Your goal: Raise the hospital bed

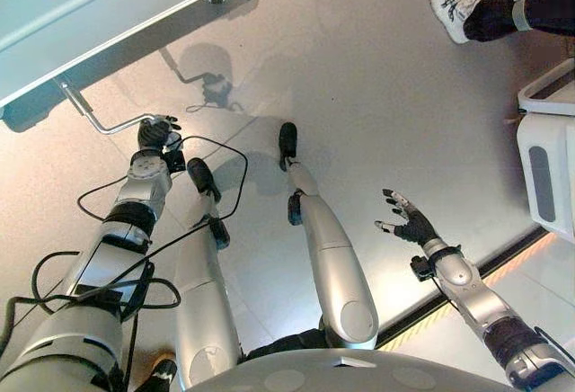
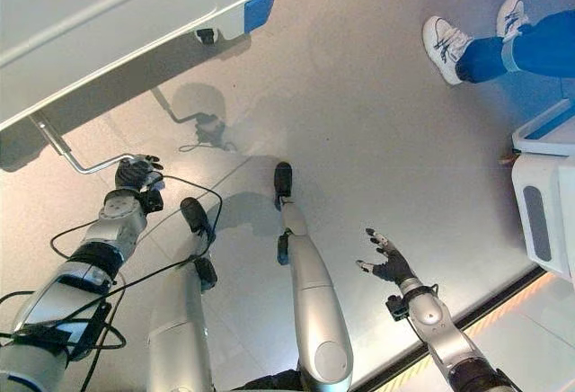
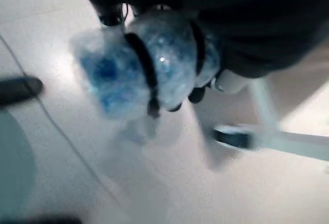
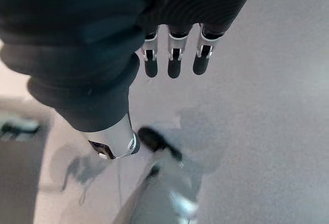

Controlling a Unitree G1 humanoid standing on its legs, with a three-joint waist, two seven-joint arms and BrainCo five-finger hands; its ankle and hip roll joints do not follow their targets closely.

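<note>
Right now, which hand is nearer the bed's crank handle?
Left. The left hand is curled round the end of the crank handle under the hospital bed. The right hand hangs open over the floor, well apart.

hospital bed (image 1: 99,23), pale with a blue corner, lay across the 10 to 12 o'clock region. a bent metal crank (image 1: 94,115) hung beneath its edge. the left hand (image 1: 158,132) was curled round the crank's end at 9 o'clock. the right hand (image 1: 411,223) hovered spread over grey floor (image 1: 359,95) at 4 o'clock. a person's white shoes (image 1: 458,1) stood at 1 o'clock; a white cabinet (image 1: 548,163) at 3 o'clock.
</note>
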